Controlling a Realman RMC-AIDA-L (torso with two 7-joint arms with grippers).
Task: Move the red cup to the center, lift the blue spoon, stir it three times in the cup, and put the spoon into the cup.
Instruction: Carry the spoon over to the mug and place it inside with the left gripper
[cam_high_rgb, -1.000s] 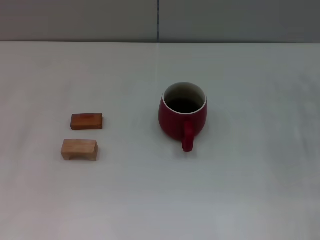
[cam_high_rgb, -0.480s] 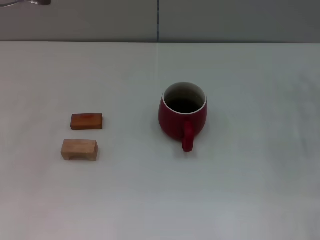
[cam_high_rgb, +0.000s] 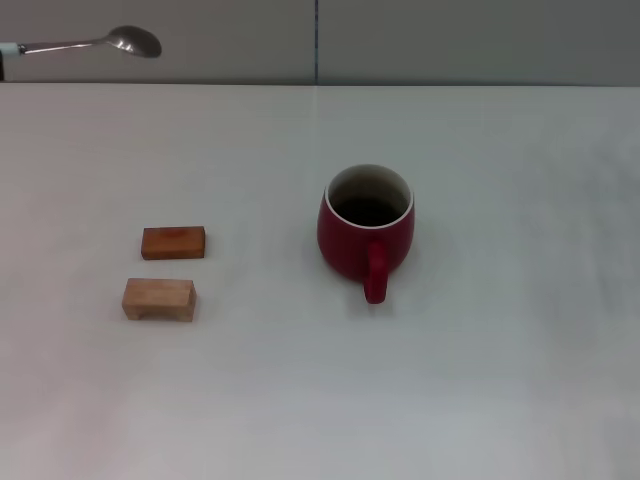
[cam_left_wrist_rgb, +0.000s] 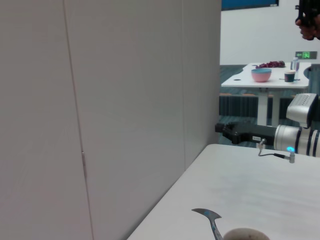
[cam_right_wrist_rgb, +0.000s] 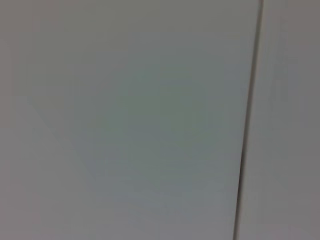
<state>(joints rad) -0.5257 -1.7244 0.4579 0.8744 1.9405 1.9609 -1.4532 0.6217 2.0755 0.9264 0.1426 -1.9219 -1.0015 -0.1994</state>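
The left gripper's jaws did not show, but they were closed on something. Held level, the blue spoon jutted in at the upper left of the head view, bowl forward, presumably carried by the unseen left gripper toward the red cup, which stood upright near centre, ready for stirring.

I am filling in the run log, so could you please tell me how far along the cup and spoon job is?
Done, it seems: the red cup stands near the middle of the table, handle toward the robot. In hand: the blue spoon is lifted, high at the far left edge of the head view, bowl pointing toward the cup, away from the two wooden blocks. Left: the three stirs and putting the spoon into the cup.
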